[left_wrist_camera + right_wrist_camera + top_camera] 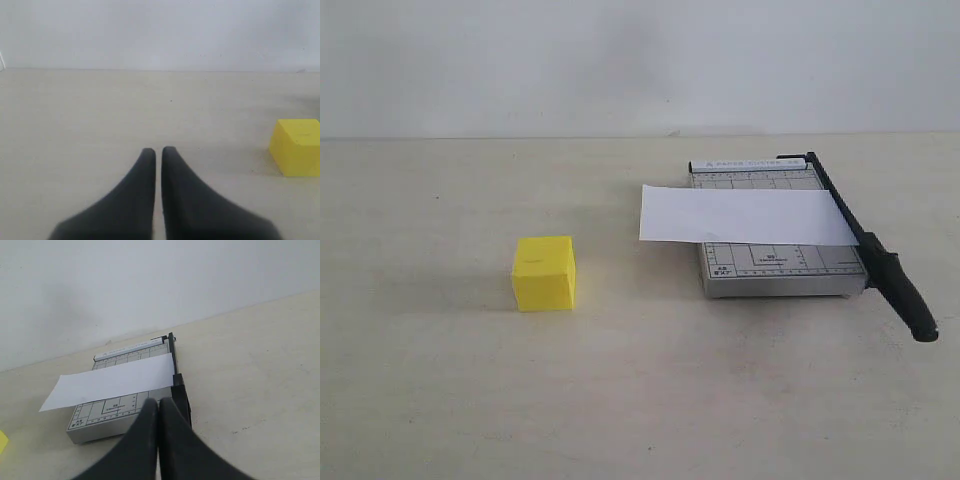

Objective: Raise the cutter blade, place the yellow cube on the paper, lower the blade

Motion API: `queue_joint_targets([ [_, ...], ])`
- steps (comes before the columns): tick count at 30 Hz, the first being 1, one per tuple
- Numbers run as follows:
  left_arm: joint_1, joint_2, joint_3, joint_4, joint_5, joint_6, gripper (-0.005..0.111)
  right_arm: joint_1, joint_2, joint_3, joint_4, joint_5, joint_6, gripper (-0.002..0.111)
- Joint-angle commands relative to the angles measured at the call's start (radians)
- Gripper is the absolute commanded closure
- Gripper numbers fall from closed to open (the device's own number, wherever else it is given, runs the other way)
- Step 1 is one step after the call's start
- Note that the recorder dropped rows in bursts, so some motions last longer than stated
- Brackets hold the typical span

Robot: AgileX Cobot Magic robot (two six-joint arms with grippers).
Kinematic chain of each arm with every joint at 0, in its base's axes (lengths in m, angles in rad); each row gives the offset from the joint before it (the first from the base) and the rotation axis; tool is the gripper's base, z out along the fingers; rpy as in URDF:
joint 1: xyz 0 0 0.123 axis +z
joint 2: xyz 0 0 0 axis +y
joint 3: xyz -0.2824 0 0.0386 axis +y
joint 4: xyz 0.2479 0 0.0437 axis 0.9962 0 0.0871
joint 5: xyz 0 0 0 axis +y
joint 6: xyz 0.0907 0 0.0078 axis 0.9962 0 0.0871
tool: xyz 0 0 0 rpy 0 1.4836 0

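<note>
Exterior view: matte yellow cube, flat paper

We see the pale table bearing the yellow cube and, well apart, the grey cutter base — the paper perhaps touching too.

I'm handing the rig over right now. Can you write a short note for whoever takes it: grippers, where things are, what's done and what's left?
Left gripper: shut, empty, low over the table, with the yellow cube off to one side.
Right gripper: shut, empty, facing the grey cutter base.
Cutter blade: down along the base's right edge.
Paper: lies across the base, overhanging its left side.
Cube: on the table left of the cutter, apart from it.
Done: nothing yet.
Left: raise the blade, put the cube on the paper, lower the blade.
</note>
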Motion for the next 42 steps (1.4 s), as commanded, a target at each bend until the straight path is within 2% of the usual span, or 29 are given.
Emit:
queue_joint_targets([
  [1,-0.002,-0.004,0.003,-0.007,-0.01,0.004,0.102,-0.003,-0.005,-0.001,-0.004,-0.007,-0.007,0.108],
  [15,-0.002,-0.004,0.003,-0.007,-0.008,0.004,0.102,-0.003,-0.005,-0.001,-0.001,-0.04,-0.007,0.108],
  [19,-0.002,-0.004,0.003,-0.007,-0.008,0.004,0.102,-0.003,-0.005,-0.001,0.187,-0.131,0.015,0.108],
  [23,-0.002,-0.004,0.003,-0.007,-0.008,0.004,0.102,-0.003,-0.005,-0.001,0.252,-0.145,0.021,0.108],
  [27,-0.002,-0.004,0.003,-0.007,-0.008,0.004,0.102,-0.003,-0.005,-0.01,0.287,-0.049,0.013,0.108],
  [30,-0.002,-0.004,0.003,-0.007,-0.008,0.004,0.102,-0.003,-0.005,-0.107,0.274,0.051,-0.07,0.107],
  [32,-0.002,-0.004,0.003,-0.007,-0.008,0.004,0.102,-0.003,-0.005,-0.183,0.264,0.09,-0.137,0.099],
  [34,-0.002,-0.004,0.003,-0.007,-0.008,0.004,0.102,-0.003,-0.005,-0.271,0.231,0.125,-0.167,0.084],
  [36,-0.002,-0.004,0.003,-0.007,-0.008,0.004,0.102,-0.003,0.049,-0.356,0.153,0.172,-0.167,0.059],
  [38,-0.002,-0.004,0.003,-0.007,-0.008,0.004,0.102,-0.003,0.134,-0.421,0.059,0.219,-0.14,0.041],
  [39,-0.002,-0.004,0.003,-0.007,-0.008,0.004,0.102,-0.003,0.193,-0.457,0.008,0.259,-0.122,0.038],
  [42,-0.002,-0.004,0.003,-0.007,-0.008,0.004,0.102,-0.003,0.399,-0.559,-0.07,0.384,-0.116,0.041],
])
